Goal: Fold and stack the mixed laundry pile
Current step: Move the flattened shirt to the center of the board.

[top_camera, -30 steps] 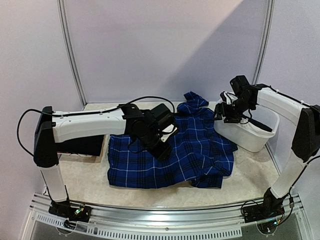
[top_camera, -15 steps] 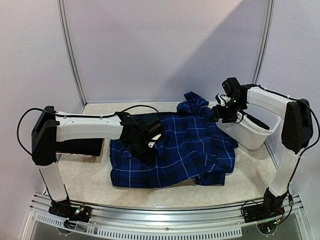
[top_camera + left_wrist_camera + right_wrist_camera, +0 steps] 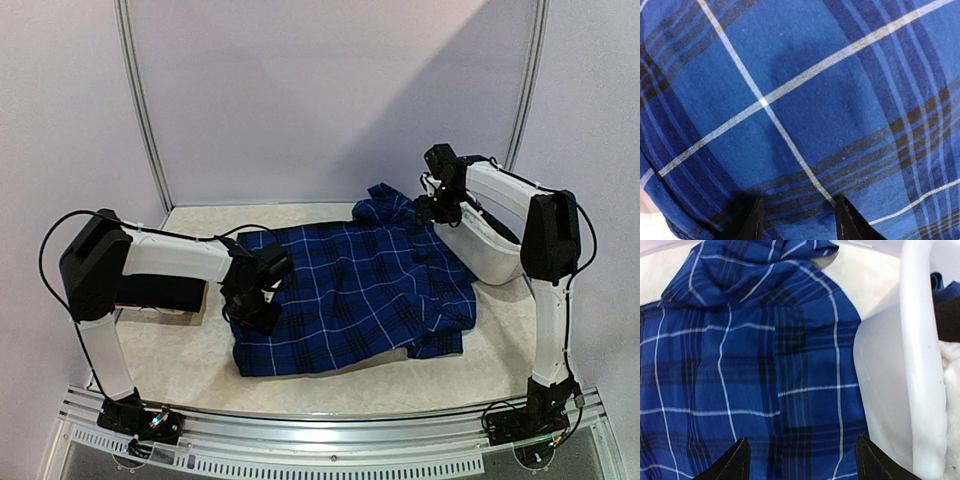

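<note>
Black garment (image 3: 165, 293), one, lies bundled flat at 9 o'clock on the surface (image 3: 175, 352); judged the start of the stack. Left end effector (image 3: 256, 312) has drawn back over the last second from mid-cloth to the 9 o'clock edge of the blue plaid shirt (image 3: 365, 290). The wrist view shows its fingers (image 3: 756, 222) spread part-way with tips down on the weave, no fold seen nipped between them. Shirt now sits centre of the surface, flatter and more squared than a second ago, one end bunched at 1 o'clock. Right end effector (image 3: 437, 207) has swung from above the basket to that bunched corner; jaws spread wide, nothing held, over plaid just beside the white basket (image 3: 495, 255) at 2 o'clock. Reading: a smoothing pass, not a fold; shirt unfolded, bunched corner probably next to be pulled out. Count: two arms, two end effectors, one black garment, one plaid shirt, one basket. Basket contents: something white and something dark glimpsed in the right wrist view, unidentified, uncounted.
</note>
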